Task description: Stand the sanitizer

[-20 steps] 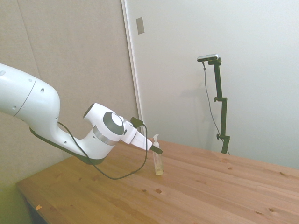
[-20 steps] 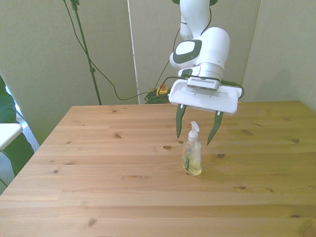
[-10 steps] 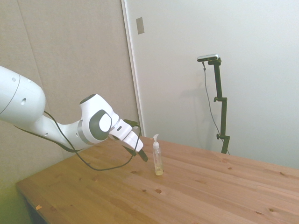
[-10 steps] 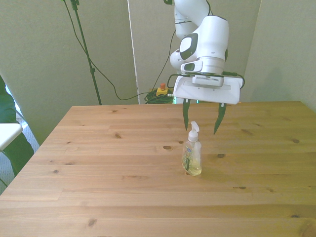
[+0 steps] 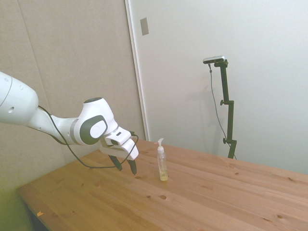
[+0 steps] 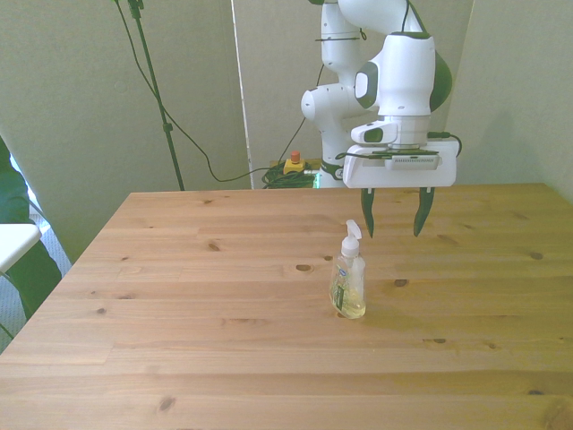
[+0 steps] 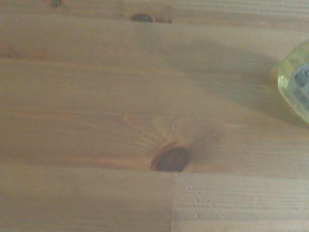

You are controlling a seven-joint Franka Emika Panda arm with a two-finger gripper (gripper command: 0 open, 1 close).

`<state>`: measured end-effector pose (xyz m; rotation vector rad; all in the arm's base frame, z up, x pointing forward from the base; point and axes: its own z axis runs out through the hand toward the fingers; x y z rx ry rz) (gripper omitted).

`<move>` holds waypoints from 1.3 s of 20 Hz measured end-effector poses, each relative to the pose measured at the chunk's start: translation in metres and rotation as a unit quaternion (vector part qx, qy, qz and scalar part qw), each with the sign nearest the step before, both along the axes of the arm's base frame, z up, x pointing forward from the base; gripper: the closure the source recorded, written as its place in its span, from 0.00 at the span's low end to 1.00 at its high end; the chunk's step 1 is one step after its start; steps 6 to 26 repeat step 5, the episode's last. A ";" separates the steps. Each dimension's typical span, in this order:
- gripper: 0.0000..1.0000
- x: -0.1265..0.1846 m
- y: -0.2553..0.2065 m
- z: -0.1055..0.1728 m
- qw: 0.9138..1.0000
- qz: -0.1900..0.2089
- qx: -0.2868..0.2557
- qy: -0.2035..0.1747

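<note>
Front view: sanitizer stands upright on the bench.
Gripper hangs behind the bottle, apart from it, fingers spread wide, holding nothing.

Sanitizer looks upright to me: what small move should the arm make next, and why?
Probably just back off a little more. The sanitizer stands upright on the table, and the open claw hangs behind it, touching nothing.
</note>
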<state>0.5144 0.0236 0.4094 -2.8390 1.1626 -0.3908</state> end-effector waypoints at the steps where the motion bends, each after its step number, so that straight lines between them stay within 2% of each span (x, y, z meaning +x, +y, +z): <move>1: 0.00 -0.005 0.000 0.000 1.000 0.001 0.001 0.007; 5: 0.00 -0.034 -0.001 0.001 0.999 -0.001 0.007 0.032; 26: 0.00 -0.034 -0.001 0.001 0.999 -0.001 0.007 0.032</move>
